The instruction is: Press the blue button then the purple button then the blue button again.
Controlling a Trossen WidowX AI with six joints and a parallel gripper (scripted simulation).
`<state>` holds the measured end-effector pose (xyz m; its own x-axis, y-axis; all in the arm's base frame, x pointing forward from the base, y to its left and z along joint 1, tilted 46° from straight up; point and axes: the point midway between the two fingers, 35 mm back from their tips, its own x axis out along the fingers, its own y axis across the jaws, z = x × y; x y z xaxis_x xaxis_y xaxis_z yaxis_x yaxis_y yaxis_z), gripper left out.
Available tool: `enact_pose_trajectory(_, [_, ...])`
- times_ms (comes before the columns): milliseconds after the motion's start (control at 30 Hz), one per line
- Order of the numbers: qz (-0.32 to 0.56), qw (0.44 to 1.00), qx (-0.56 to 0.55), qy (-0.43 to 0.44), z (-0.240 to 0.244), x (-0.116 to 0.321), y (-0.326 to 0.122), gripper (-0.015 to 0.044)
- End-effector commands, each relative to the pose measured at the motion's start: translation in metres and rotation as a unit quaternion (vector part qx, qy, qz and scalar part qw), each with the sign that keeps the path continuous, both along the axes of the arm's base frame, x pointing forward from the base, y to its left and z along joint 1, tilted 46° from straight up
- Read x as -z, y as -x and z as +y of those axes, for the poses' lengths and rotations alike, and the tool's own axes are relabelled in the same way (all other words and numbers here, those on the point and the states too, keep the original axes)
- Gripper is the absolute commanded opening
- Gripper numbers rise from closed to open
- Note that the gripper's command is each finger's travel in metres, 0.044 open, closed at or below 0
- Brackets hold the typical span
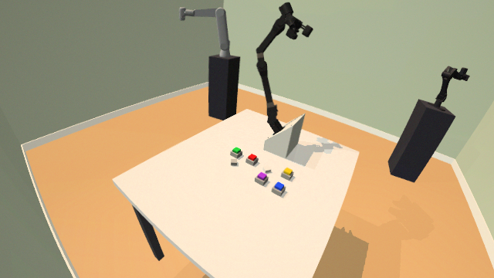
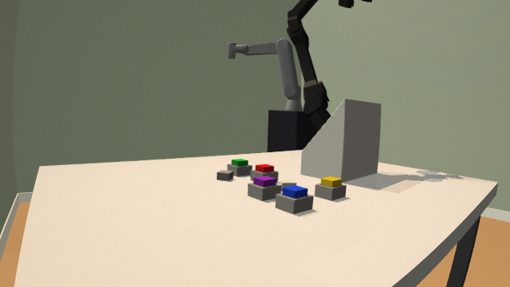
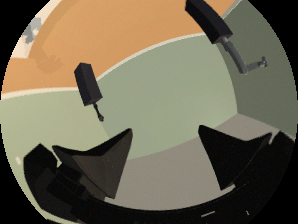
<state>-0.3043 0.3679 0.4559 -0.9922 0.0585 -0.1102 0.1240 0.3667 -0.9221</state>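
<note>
High above the grey wedge (image 1: pixel 287 137), the tool (image 1: pixel 299 30) hangs wide and holding nothing, so it should narrow, descend squarely onto the blue button (image 1: pixel 279 187) at the counter (image 1: pixel 216 216) spot nearest us beyond that wedge, avoiding purple (image 1: pixel 262 176) and yellow (image 1: pixel 288 171)

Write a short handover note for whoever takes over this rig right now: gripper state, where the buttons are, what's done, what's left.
Gripper: open, holding nothing, raised high above the table, far from every button.
Blue button: nearest the front edge. Purple button beside it, with two small grey blocks close by.
Done: no press is evident.
Left: blue, purple, blue. Avoid the yellow button, red button, green button and the blocks.
</note>
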Motion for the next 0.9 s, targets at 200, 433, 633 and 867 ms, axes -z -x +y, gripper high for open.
enact_pose_trajectory(200, [-0.024,0.967,0.147,0.209,0.069,0.058,-0.047,0.0400])
enact_pose_trajectory(433, [-0.016,0.865,0.301,0.401,0.125,0.124,-0.114,0.0400])
enact_pose_trajectory(633, [0.016,0.729,0.428,0.534,0.158,0.184,-0.187,0.0400])
enact_pose_trajectory(867, [0.073,0.532,0.549,0.641,0.171,0.252,-0.277,0.0400])
